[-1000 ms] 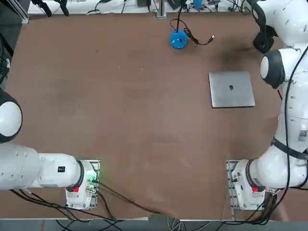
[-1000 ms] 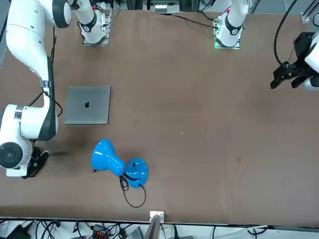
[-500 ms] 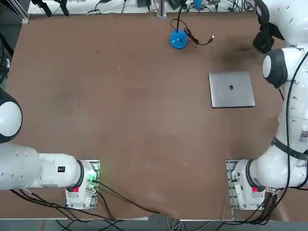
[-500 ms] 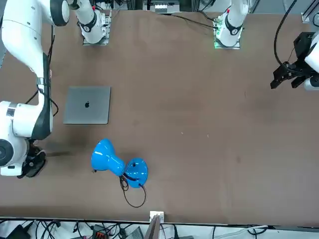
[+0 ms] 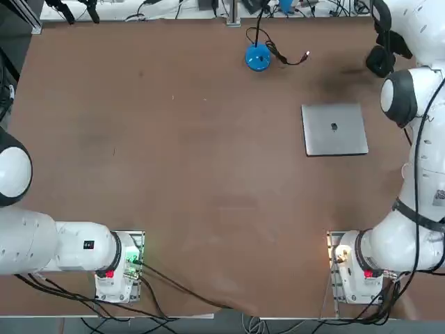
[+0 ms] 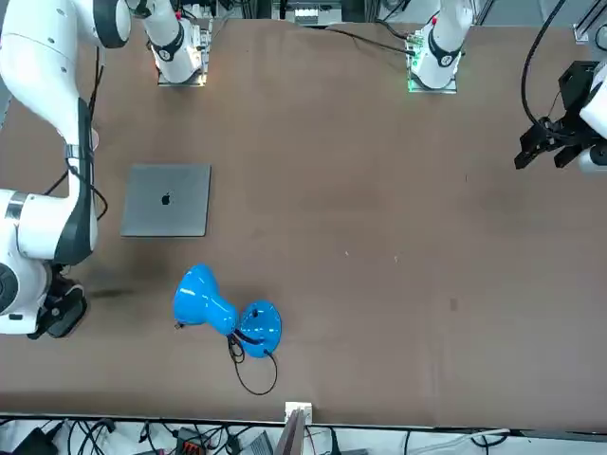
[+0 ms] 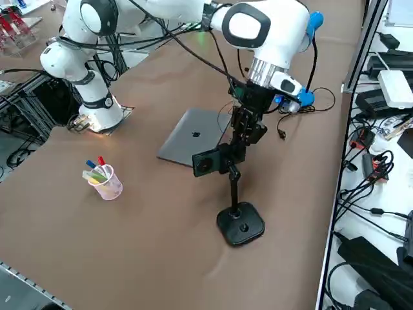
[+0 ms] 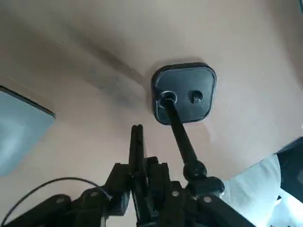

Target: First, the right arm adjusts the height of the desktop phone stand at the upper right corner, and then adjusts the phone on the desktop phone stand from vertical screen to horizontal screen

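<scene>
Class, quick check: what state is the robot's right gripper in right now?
Right gripper: at the head of the black stand; open, closed or holding, it cannot be told.

Laptop (image 7: 193, 137): smooth grey lid, satin metallic finish. Tabletop (image 5: 188, 174): matt brown, smooth-looking surface. Phone stand base (image 8: 184, 92): black, smooth, with a soft sheen; the pole (image 8: 181, 135) appears to be glossy plastic or coated metal, the close view being dim. Right arm (image 7: 274, 26): smooth white shell with a low gloss. Blue lamp (image 6: 204, 299): shiny, smooth, plastic-looking. Pen cup (image 7: 108, 183): pale pink, smooth, plastic-looking.
</scene>
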Controlling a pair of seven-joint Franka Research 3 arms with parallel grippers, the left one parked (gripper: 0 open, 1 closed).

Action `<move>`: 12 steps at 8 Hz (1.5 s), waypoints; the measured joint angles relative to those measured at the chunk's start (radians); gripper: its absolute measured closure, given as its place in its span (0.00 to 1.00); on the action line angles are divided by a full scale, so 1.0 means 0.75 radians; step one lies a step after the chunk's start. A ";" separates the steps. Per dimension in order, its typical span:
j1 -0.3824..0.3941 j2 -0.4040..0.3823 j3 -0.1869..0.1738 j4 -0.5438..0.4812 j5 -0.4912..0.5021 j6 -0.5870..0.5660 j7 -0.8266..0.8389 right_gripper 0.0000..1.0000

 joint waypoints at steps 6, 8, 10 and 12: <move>0.001 -0.040 0.004 0.000 0.009 -0.008 -0.021 0.78; -0.002 -0.040 0.004 0.000 0.009 -0.017 -0.034 0.82; -0.006 -0.041 0.004 0.000 0.011 -0.027 -0.048 0.88; -0.011 -0.052 0.004 0.002 0.011 -0.033 -0.049 0.88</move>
